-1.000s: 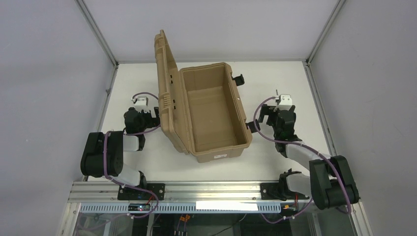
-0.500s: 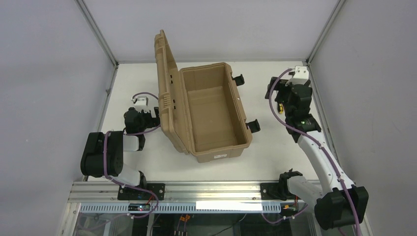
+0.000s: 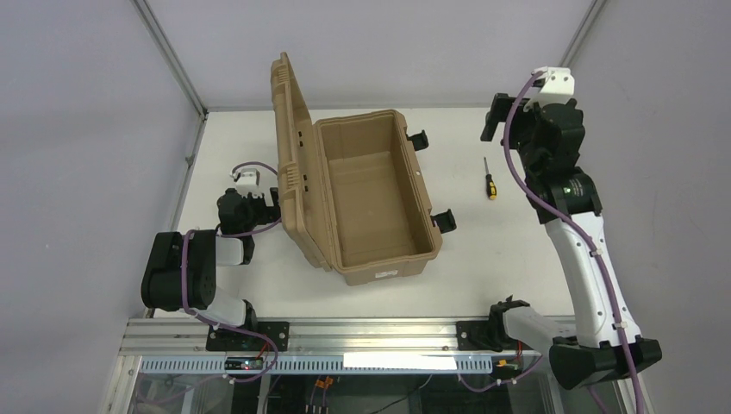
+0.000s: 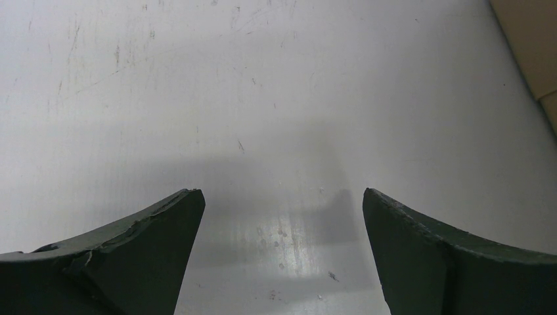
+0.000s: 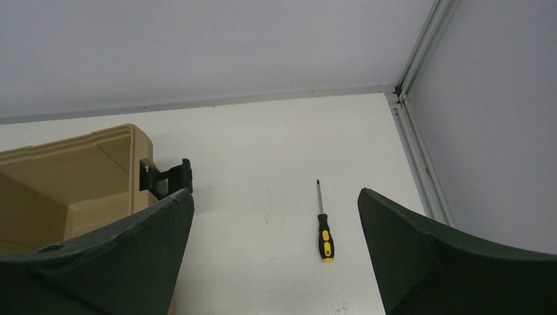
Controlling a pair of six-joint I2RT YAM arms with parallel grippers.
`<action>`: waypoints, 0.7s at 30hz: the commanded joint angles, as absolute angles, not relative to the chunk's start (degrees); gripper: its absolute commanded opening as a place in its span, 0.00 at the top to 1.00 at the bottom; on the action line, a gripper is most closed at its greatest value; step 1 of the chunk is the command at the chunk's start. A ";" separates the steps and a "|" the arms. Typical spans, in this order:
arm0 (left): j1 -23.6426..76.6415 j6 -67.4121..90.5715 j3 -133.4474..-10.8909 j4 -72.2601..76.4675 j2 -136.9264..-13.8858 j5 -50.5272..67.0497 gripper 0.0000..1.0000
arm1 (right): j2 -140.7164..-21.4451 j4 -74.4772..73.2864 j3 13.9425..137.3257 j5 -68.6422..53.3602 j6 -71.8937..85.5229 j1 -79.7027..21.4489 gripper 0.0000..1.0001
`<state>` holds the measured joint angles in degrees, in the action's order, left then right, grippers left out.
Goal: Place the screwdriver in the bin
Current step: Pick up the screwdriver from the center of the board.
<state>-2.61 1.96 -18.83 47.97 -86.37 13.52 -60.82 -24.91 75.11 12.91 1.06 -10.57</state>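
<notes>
Screwdriver [image 5: 322, 230] flat on the table [image 3: 509, 250], framed between the right gripper's [image 5: 274, 194] wide-spread jaws (well above it), open bin [image 3: 388, 263] nearby, left gripper [image 4: 282, 191] likewise spread wide

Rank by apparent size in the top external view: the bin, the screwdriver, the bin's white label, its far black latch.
1. bin, by far.
2. screwdriver, longer than the rest, though thin.
3. far black latch and white label: too alike to rank.

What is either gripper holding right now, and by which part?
Nothing is held. The left gripper and right gripper are open and empty; the small black-and-yellow-handled screwdriver lies on the white table, apart from the open tan plastic case.
</notes>
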 commanded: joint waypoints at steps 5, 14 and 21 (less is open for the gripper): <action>-2.72 1.41 -19.95 50.36 -86.40 13.80 0.01 | -65.71 -36.56 92.84 13.85 -3.24 -10.27 0.01; -2.86 1.41 -19.87 50.44 -86.46 13.89 0.01 | -72.59 -44.39 105.88 14.47 -4.50 -10.27 0.01; -2.88 1.41 -19.86 50.45 -86.45 13.90 0.01 | -79.62 -49.12 111.09 12.86 -3.16 -8.63 0.01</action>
<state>-2.68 1.96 -18.83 47.99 -86.39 13.56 -75.92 -44.93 107.33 13.19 -3.42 -10.07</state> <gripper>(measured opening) 0.992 0.993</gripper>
